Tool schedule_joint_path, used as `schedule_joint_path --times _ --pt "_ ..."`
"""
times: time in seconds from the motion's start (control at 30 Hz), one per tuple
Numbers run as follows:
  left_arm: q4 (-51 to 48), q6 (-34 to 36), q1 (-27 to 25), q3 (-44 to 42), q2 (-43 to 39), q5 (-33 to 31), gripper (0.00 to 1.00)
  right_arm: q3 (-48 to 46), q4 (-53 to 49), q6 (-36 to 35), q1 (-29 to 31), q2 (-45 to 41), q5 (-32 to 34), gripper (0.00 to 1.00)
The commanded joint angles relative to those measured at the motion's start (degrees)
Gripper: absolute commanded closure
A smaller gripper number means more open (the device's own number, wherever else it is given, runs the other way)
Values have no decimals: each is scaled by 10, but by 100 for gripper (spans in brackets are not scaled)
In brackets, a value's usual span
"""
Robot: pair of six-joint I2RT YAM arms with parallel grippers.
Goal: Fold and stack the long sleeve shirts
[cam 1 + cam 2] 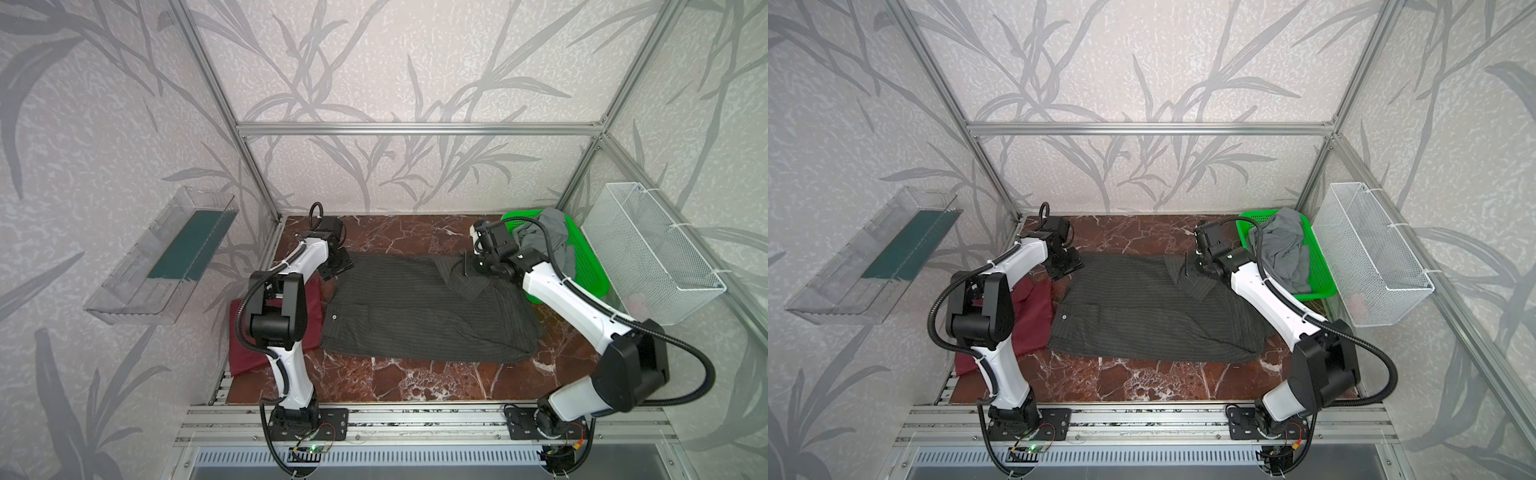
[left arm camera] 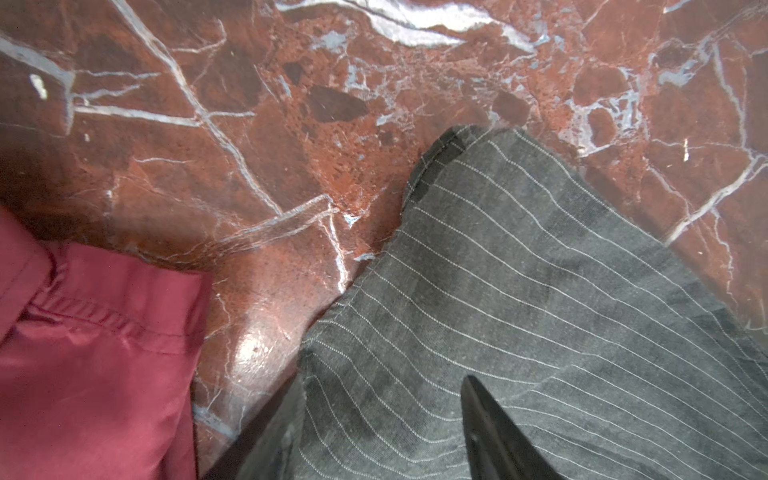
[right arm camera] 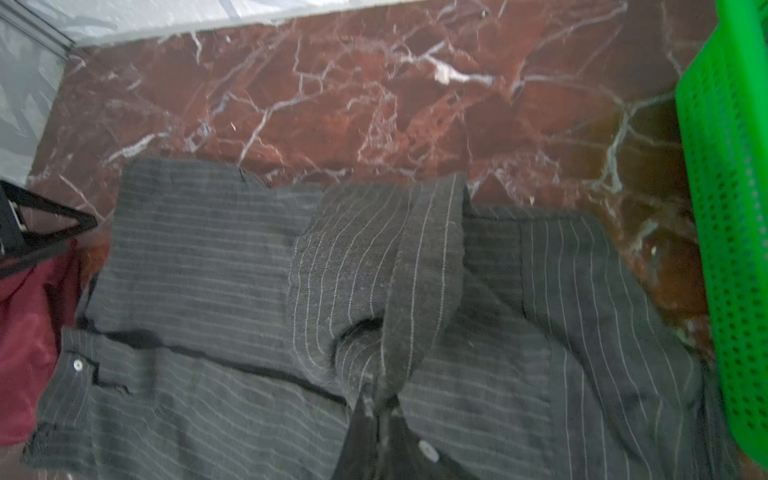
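Right gripper is pinched tight on a raised fold of the charcoal pinstriped shirt, near that shirt's far right corner and close to the green basket. Left gripper stands with its 2 fingers apart, straddling the shirt's far left corner without clamping it. The shirt lies spread across the middle of the red marble tabletop. The maroon shirt lies just beside its left edge, partly under the left arm.
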Motion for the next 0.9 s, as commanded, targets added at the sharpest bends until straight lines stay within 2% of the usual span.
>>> schedule_joint_path --times 0.0,0.33,0.53,0.77,0.87 --pt "9 -14 5 12 3 19 38 42 14 0 -18 -59 37 100" --pt "-29 -17 3 128 80 -8 38 219 -10 -1 -19 -56 -16 100" --pt "-58 -17 -1 207 153 -23 39 261 -7 -14 -20 -64 -44 100" --pt "-103 -17 -12 308 224 -47 39 279 15 -31 -19 -103 -33 100" --pt "-113 -21 -16 342 242 -46 39 282 40 -36 -19 -117 -55 100"
